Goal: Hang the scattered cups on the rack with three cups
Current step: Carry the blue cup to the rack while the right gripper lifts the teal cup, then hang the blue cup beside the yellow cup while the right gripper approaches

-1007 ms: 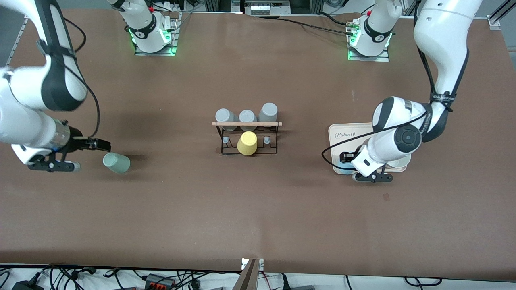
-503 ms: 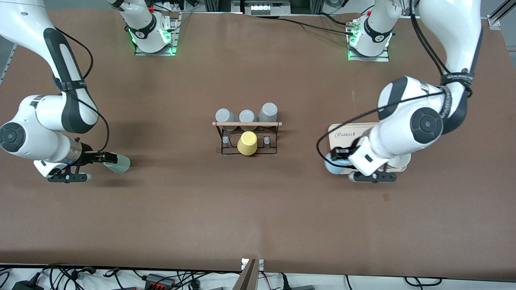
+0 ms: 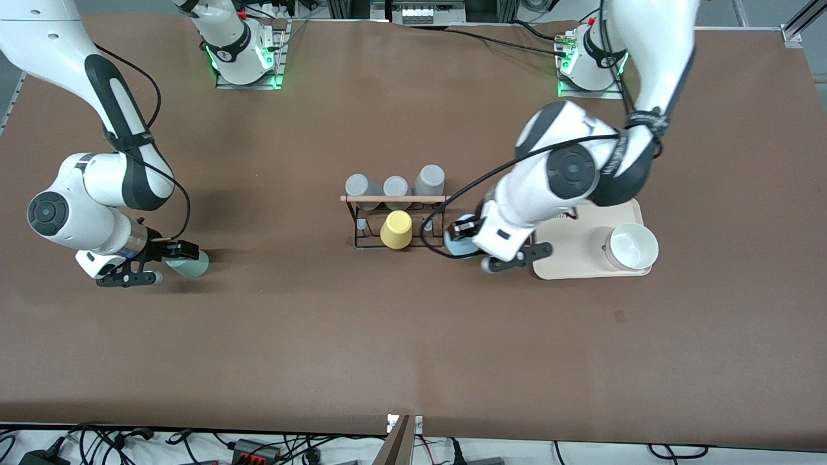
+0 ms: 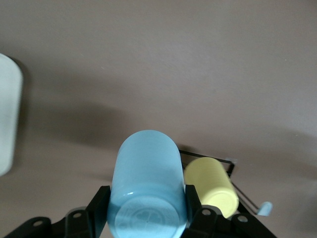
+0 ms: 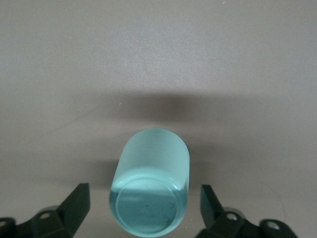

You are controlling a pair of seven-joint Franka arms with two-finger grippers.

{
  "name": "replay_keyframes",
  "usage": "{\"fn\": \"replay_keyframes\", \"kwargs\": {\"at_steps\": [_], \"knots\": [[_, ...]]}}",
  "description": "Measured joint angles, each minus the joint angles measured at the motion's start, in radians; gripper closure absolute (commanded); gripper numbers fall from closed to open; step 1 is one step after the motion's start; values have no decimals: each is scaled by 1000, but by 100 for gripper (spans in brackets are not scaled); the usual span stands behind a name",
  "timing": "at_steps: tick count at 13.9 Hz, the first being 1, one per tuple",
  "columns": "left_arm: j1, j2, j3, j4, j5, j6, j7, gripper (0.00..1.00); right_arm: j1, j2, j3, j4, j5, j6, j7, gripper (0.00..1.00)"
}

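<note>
Mid-frame, our left pincer (image 3: 460, 240) clamps the light blue plastic tumbler (image 3: 456, 244) upside down beside the black wire rack (image 3: 395, 219) for pegging, while at mid-left our right pincer (image 3: 174, 253) straddles, open, the sage green tumbler (image 3: 190, 263) standing upside down on the brown desk (image 3: 413, 336).

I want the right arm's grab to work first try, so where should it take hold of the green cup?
The green cup stands upside down. Grip its round wall mid-length, coming from its base end, one finger either side, as the open right pincer is lined up now.

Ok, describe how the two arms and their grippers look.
Both arms are glossy white with black joint bands and round grey end caps; a thin black cable loops along each. The left gripper and right gripper have black fingers on white bodies. Both bases glow green.
</note>
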Motion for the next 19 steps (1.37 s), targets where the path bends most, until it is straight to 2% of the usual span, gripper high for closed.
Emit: {"fn": "replay_keyframes", "kwargs": {"at_steps": [3, 5, 8, 12, 17, 19], "knots": [[-32, 27, 0, 20, 0, 19, -27, 99, -1, 0, 0, 0, 0, 0, -15, 58], [-40, 28, 0, 23, 0, 19, -40, 99, -1, -4, 1, 2, 0, 0, -22, 68], [-49, 30, 1, 24, 6, 19, -42, 99, 12, -4, 14, 36, 0, -50, -25, 70], [-81, 49, 1, 24, 71, 20, -42, 99, 54, -15, 20, 165, 2, -239, -20, 70], [-89, 54, 1, 26, 75, 21, -42, 99, 151, -26, 23, 316, 2, -447, 132, 70], [-104, 65, 1, 24, 89, 19, -42, 99, 180, -26, 23, 354, 18, -490, 187, 70]]}}
